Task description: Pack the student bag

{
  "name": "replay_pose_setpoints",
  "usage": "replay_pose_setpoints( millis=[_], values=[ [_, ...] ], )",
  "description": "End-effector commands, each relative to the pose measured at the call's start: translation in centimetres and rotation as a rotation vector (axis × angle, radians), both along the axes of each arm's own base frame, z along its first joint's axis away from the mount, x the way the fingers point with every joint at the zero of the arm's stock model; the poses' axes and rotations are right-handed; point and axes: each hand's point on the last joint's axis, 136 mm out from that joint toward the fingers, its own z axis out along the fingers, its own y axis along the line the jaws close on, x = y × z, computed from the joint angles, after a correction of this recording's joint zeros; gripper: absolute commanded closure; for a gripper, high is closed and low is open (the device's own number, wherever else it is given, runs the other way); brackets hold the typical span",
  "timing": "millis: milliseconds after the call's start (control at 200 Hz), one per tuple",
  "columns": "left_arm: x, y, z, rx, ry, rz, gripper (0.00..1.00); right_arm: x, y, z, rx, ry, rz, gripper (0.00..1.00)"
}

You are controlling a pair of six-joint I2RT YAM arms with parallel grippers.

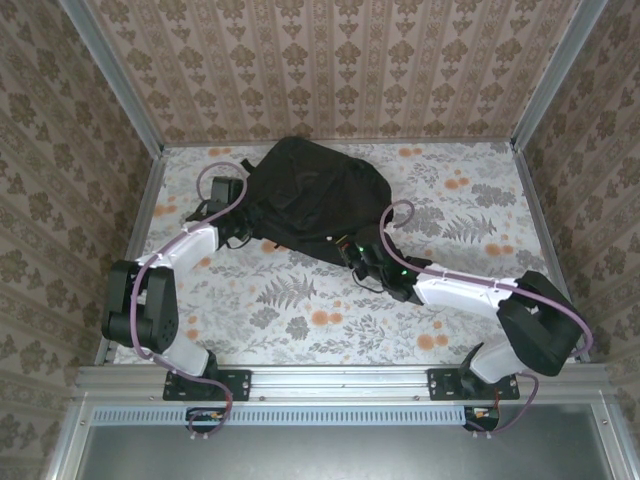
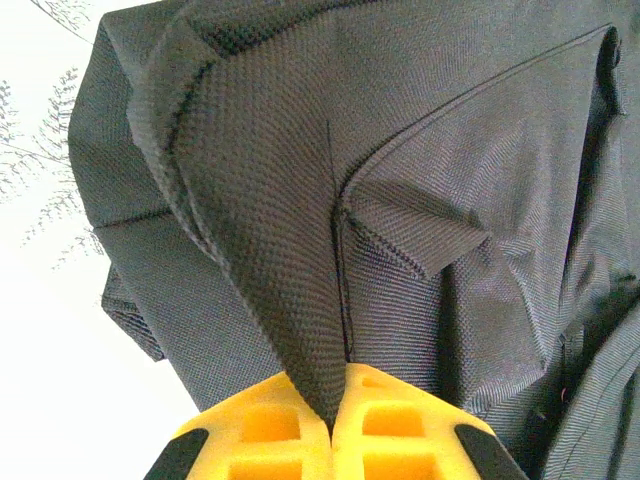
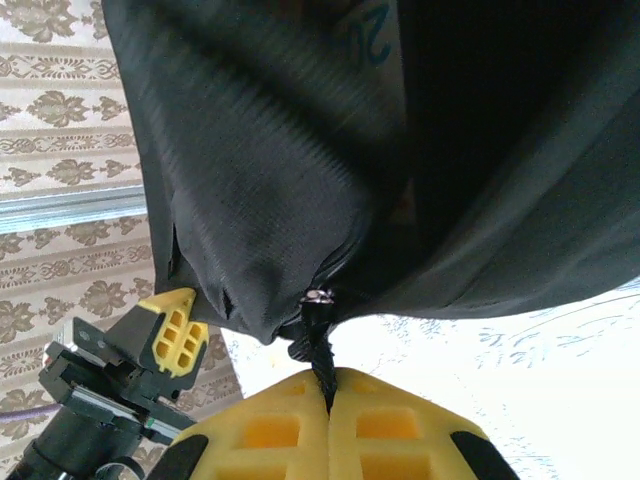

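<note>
Right gripper [image 3: 328,398] is shut on a black pull cord [image 3: 320,345]. Left gripper [image 2: 333,418], also shut, pinches a fold of the student bag [image 1: 310,200], which lies mid-table toward the far wall. Probable step: closing the bag. The next move calls for drawing the cord along the zip with the fold anchored.

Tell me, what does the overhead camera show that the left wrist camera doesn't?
Overhead: the whole bag lying on the floral table, the left arm and right arm reaching it, and the papered walls. Left wrist: up close, the left gripper shut on a fold of the bag's woven fabric, beside a stitched seam. Both: the black bag and some of the table.
</note>
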Motion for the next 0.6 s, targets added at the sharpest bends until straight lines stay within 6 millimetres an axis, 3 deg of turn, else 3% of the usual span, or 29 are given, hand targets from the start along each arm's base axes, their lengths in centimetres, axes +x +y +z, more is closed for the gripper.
replay_pose_setpoints(
  millis=[0, 340, 595],
  values=[
    [0.5, 2.6, 0.9, 0.064, -0.04, 0.074, 1.0, -0.6, -3.0, 0.5, -0.079, -0.012, -0.036, 1.0],
    [0.6, 2.4, 0.8, 0.063, -0.033, 0.068, 1.0, -0.2, -9.0, 1.8, -0.197, -0.021, -0.076, 1.0],
    [2.0, 0.3, 1.9, 0.099, -0.055, -0.031, 1.0, -0.4, -8.2, 2.1, -0.231, -0.02, 0.055, 1.0]
  ],
)
